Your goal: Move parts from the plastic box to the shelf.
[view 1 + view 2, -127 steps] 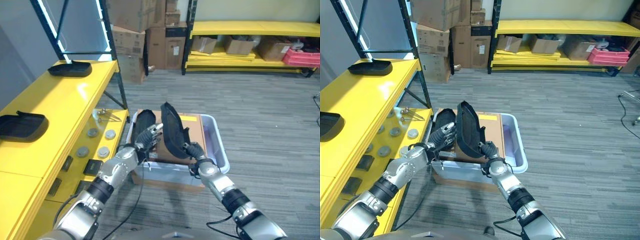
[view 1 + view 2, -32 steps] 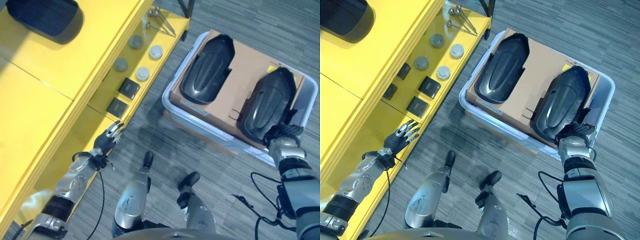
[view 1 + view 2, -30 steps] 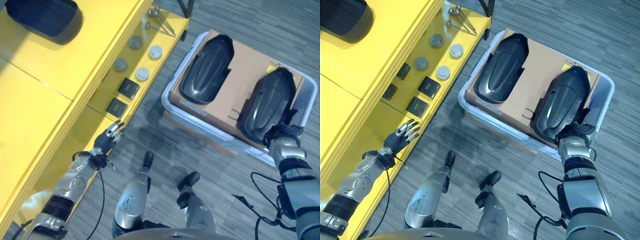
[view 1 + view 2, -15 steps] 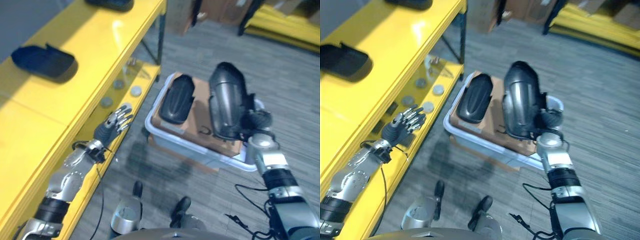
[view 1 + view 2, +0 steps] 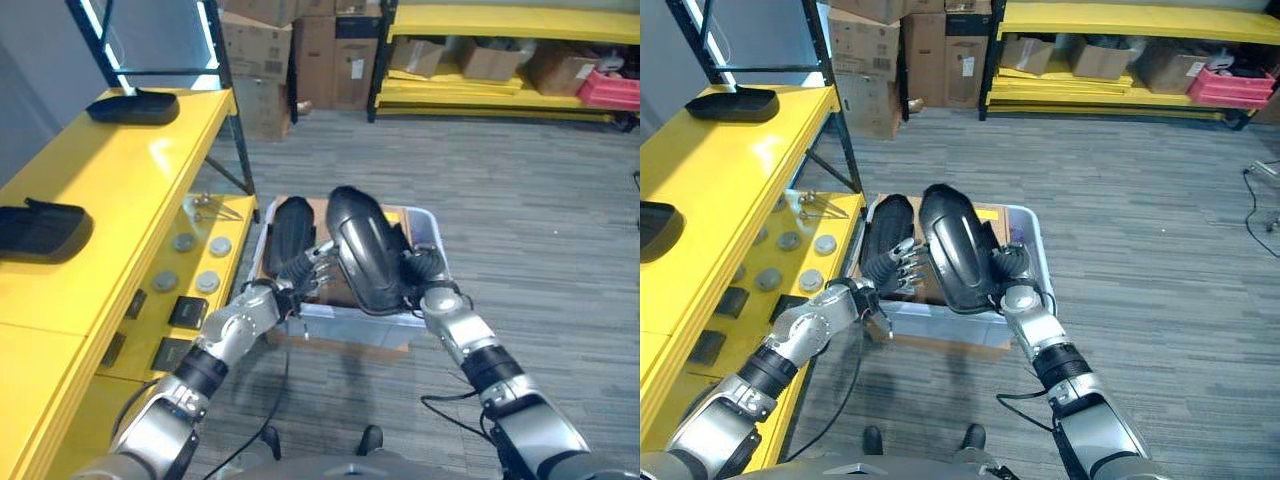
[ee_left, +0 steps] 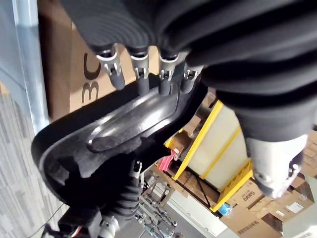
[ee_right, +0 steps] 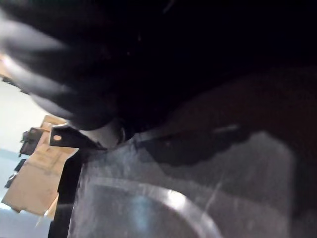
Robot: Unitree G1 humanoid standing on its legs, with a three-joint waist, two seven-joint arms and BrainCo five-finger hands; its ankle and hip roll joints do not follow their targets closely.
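Fingers of the right hand [image 5: 420, 272] are curled round the near end of a raised black part [image 5: 362, 248], held tilted above the plastic box [image 5: 1036, 262]. The left hand [image 5: 890, 268] has straight fingers [image 6: 141, 82] close to that part's left edge. A second black part [image 5: 290, 232] lies on cardboard [image 5: 992, 218] in the box. The cardboard carries dark lettering, only partly visible. The yellow shelf [image 5: 120, 190] stands left of the box.

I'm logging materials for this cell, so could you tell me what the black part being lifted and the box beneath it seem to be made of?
The black part in the right hand looks like moulded plastic with a glossy finish: highlights run along its curved shell. The box appears to be translucent plastic with pale walls, and brown cardboard lies inside it.
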